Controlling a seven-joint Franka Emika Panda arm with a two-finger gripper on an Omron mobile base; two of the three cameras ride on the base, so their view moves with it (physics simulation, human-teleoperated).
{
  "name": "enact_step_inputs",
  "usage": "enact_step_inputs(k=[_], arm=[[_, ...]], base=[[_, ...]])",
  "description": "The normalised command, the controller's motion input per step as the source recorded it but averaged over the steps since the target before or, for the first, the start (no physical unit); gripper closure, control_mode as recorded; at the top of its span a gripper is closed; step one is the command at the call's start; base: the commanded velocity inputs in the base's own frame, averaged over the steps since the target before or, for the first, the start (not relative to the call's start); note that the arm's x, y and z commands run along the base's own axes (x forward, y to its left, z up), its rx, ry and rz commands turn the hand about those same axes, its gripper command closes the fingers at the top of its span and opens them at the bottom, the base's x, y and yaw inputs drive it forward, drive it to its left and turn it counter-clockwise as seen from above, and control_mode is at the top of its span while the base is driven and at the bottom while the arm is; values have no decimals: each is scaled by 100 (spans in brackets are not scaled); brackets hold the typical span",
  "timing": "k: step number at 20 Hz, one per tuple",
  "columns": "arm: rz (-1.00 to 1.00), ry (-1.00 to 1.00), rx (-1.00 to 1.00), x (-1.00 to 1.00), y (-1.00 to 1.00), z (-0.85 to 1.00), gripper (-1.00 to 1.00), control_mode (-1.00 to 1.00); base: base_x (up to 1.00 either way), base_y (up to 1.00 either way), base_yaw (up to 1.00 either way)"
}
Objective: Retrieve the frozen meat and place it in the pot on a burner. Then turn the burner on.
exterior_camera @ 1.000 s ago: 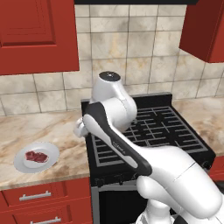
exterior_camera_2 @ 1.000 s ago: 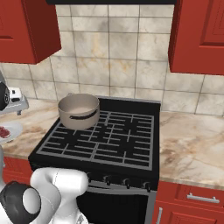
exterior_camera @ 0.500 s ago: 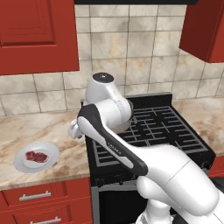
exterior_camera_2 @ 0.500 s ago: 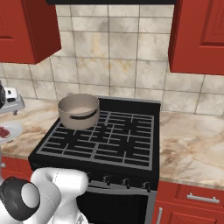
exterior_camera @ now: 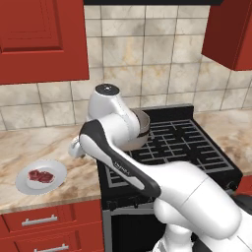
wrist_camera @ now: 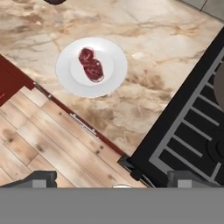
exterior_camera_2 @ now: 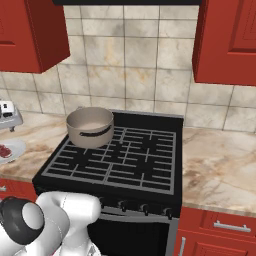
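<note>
The frozen meat (wrist_camera: 90, 64), a dark-red marbled slab, lies on a round white plate (wrist_camera: 70, 78) on the marble counter. It also shows at the left in the left base view, meat (exterior_camera: 40, 175), and at the left edge of the right base view, meat (exterior_camera_2: 4, 150). My gripper (wrist_camera: 114, 180) hangs open and empty above the counter's front edge, beside the plate and well above it; gripper (exterior_camera: 76, 148), gripper (exterior_camera_2: 9, 122). The tan-grey pot (exterior_camera_2: 90, 126) stands empty on the stove's back-left burner (exterior_camera_2: 75, 146); my arm partly covers the pot (exterior_camera: 143, 129).
The black stove grates (exterior_camera_2: 125, 157) lie right of the plate, with knobs (exterior_camera_2: 145, 207) along the stove front. Red drawers (exterior_camera: 44, 221) sit under the counter, red cabinets (exterior_camera: 39, 39) hang above. Wooden floor (wrist_camera: 39, 144) shows below the counter edge.
The arm has swung left, carrying the hand from the stove's left edge out over the counter toward the plate. The jaws stay open.
</note>
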Motion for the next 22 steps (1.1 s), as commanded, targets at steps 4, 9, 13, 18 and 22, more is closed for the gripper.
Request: enact_step_inputs(k=[4, 9, 13, 18, 22], arm=[[8, 0, 0, 0, 34, -17, -100, -100], [7, 0, 0, 1, 34, -7, -100, -100], [7, 0, 0, 3, 31, -2, -100, -100], [3, 0, -3, 3, 24, 0, -100, -100], [2, 0, 0, 10, 17, 0, -100, -100]], base=[[0, 0, 0], [0, 0, 0], [0, 0, 0], [0, 0, 0], [0, 0, 0]])
